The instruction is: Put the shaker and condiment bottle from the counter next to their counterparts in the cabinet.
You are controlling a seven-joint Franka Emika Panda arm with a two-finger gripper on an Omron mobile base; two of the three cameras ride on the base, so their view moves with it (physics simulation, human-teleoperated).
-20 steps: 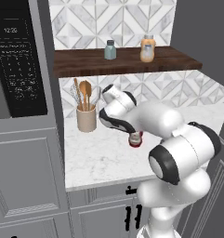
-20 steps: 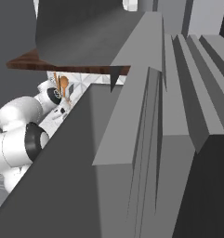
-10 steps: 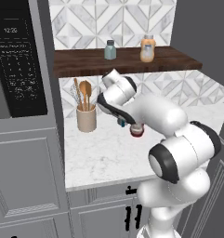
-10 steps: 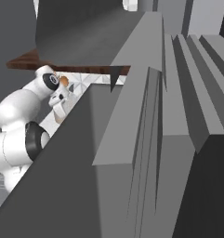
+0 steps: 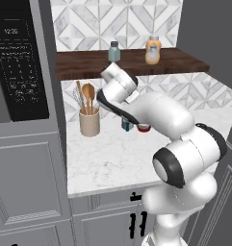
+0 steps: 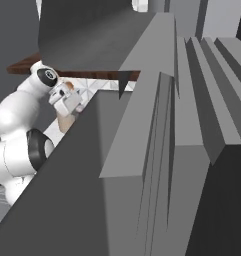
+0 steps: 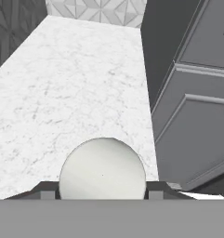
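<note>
The small red condiment bottle [image 5: 144,127] hangs just above the marble counter [image 5: 108,158], held by my gripper [image 5: 138,125], which is shut on it. In the hand view its round white cap [image 7: 102,169] sits between my fingertips [image 7: 47,191], with the counter [image 7: 62,93] below. On the dark brown cabinet shelf [image 5: 88,65] stand the counterparts: a teal shaker [image 5: 114,51] and an orange bottle [image 5: 153,50]. A small teal shape [image 5: 125,125] peeks from under my forearm; I cannot tell whether it is the counter shaker.
A beige crock of wooden utensils [image 5: 89,121] stands on the counter left of my arm. A black microwave [image 5: 19,62] fills the tall unit at the left. Grey panelled doors [image 7: 197,116] drop away beside the counter. Large grey panels [image 6: 167,150] block most of the right base view.
My arm has lifted the red bottle off the counter, up and slightly right. The upper arm has risen toward the shelf's front edge.
</note>
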